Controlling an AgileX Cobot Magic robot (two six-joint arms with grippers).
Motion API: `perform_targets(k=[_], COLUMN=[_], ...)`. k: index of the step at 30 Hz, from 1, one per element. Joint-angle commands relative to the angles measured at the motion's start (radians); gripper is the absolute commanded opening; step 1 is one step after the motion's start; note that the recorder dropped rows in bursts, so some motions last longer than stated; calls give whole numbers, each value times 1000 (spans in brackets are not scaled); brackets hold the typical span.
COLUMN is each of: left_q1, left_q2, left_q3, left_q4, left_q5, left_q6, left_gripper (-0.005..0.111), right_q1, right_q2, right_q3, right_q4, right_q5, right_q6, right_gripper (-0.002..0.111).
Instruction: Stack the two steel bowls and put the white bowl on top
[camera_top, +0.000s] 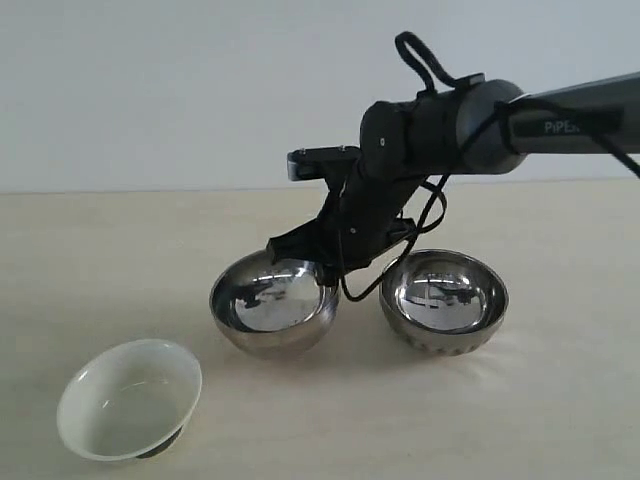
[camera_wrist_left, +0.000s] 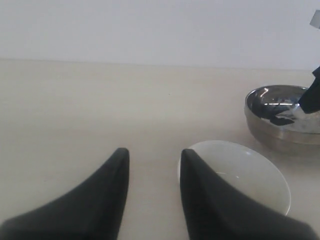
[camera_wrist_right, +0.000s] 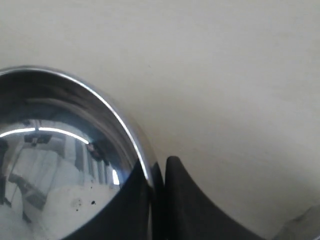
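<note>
Two shiny steel bowls stand side by side on the table, one to the left (camera_top: 265, 310) and one to the right (camera_top: 445, 300). My right gripper (camera_top: 335, 268) reaches down between them and is shut on the left steel bowl's rim. In the right wrist view one finger lies inside the bowl (camera_wrist_right: 55, 150) and one outside, with the gripper (camera_wrist_right: 157, 167) pinching the rim. The white bowl (camera_top: 128, 398) sits tilted at the front left. My left gripper (camera_wrist_left: 152, 152) is open above the table, its one finger just beside the white bowl's (camera_wrist_left: 245, 175) edge. It does not show in the exterior view.
The pale table (camera_top: 100, 250) stretches wide around the bowls, with a plain wall behind. The right arm's dark wrist and cables (camera_top: 430, 130) hang over the gap between the steel bowls. The left wrist view also catches a steel bowl (camera_wrist_left: 280, 112) far off.
</note>
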Motion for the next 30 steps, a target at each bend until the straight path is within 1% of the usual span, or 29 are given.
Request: perform_targets(k=[1, 7, 14, 25, 27, 29, 30], left_q1=[3, 3, 3, 3, 3, 3, 3], left_q2=[-3, -3, -3, -3, -3, -3, -3], left_q3=[4, 4, 4, 4, 4, 4, 4], left_q4=[1, 1, 1, 1, 1, 1, 1], left_q5=[1, 1, 1, 1, 1, 1, 1], left_q6=[5, 5, 5, 5, 5, 5, 5], left_gripper=[32, 32, 32, 32, 32, 32, 32], right_q1=[18, 22, 20, 20, 20, 20, 20], right_q2=[26, 30, 50, 60, 60, 58, 58], right_q3=[-3, -3, -3, -3, -3, -3, -3], right_q4=[-12, -25, -112, -112, -112, -114, -114], right_q5=[-30, -91, -57, -61, -61, -65, -67], right_q6=[11, 11, 26, 38, 38, 38, 38], right_gripper=[0, 0, 0, 0, 2, 9, 13])
